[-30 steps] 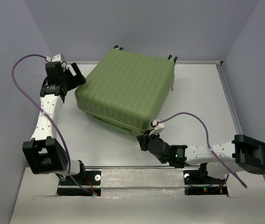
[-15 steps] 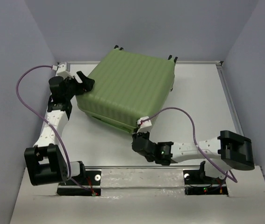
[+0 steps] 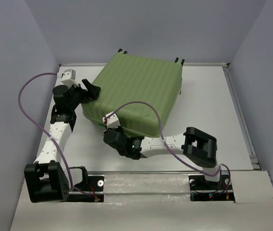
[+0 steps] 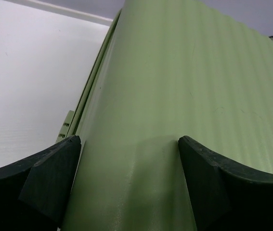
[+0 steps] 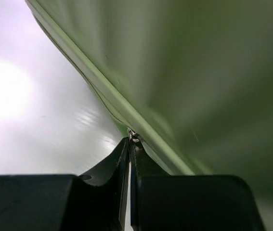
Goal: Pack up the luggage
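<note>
Right wrist: your right gripper shut on small silver zipper pull; seam of pale-green ribbed hard-shell suitcase runs to 10 o'clock. Left gripper gapes.

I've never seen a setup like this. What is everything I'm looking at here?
luggage: one, sage green, lid down, on the table's far middle.
wheels: black, at the luggage's far edge; count unclear.
table: one, white, under everything.
walls: grey, on three sides.
cables: two, purple, one looping along each arm.
left gripper: one, black, open, astride the luggage's left corner.
right gripper: one, black, shut, tips at a small silvery piece on the luggage's near seam.
</note>
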`<state>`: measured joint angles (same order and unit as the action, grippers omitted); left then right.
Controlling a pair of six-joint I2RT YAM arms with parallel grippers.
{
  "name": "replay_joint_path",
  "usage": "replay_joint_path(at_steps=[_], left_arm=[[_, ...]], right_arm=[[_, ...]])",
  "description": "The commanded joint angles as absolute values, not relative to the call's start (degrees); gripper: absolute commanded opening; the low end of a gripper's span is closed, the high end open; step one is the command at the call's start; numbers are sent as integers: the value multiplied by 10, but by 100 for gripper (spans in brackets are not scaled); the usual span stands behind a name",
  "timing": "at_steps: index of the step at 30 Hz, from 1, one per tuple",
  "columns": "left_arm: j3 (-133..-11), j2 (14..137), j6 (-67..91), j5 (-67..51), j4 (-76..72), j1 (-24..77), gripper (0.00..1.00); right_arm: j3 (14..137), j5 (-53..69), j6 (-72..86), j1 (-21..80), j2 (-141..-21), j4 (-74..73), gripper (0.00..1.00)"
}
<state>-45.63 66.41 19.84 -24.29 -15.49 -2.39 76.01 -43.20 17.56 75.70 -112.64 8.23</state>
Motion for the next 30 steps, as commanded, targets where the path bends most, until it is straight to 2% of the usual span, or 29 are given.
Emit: replay_joint_path(at_steps=[1, 5, 6, 8, 9, 10, 11, 12, 14, 16, 17, 19, 20, 21, 22, 23, 25, 26, 30], left_arm=[[-455, 621, 227, -389, 13, 21, 93], [-436, 625, 236, -394, -11, 21, 94], [-434, 628, 236, -393, -12, 21, 94], [-428, 631, 236, -390, -18, 21, 94], [-420, 633, 238, -388, -28, 21, 94], [-416, 632, 244, -387, -32, 21, 94], [-412, 632, 247, -385, -37, 21, 94], [-407, 629, 250, -379, -40, 23, 94], [-403, 621, 252, -367, -40, 24, 94], [-402, 612, 250, -355, -34, 25, 94], [-401, 605, 250, -346, -32, 28, 93], [-401, 599, 251, -338, -29, 38, 93], [-402, 597, 251, -333, -28, 43, 93], [-401, 596, 250, -326, -26, 47, 93], [-400, 595, 250, -323, -24, 55, 93], [-399, 593, 246, -314, -21, 59, 93], [-397, 590, 244, -307, -19, 65, 93], [-396, 588, 243, -302, -18, 70, 93], [-393, 581, 246, -301, -17, 94, 93]], right_arm=[[750, -153, 157, 759, -1119, 263, 7], [677, -64, 144, 759, -1054, 238, 8], [655, -61, 156, 759, -1029, 226, 13], [621, -60, 173, 759, -943, 181, 35], [604, -74, 188, 759, -915, 110, 61], [600, -80, 193, 759, -862, 70, 80], [597, -85, 196, 759, -834, 39, 80], [587, -93, 199, 759, -807, -20, 87], [573, -105, 199, 759, -723, -62, 89], [555, -175, 200, 745, -669, -84, 81], [550, -222, 209, 727, -620, -104, 64], [540, -226, 222, 662, -578, -116, 39], [535, -214, 230, 620, -558, -117, 33], [534, -190, 238, 534, -535, -118, 37], [534, -188, 242, 497, -529, -120, 45], [540, -192, 250, 439, -525, -127, 72], [549, -201, 249, 390, -534, -133, 98], [563, -177, 252, 340, -545, -141, 100], [584, -101, 269, 265, -615, -130, 100]])
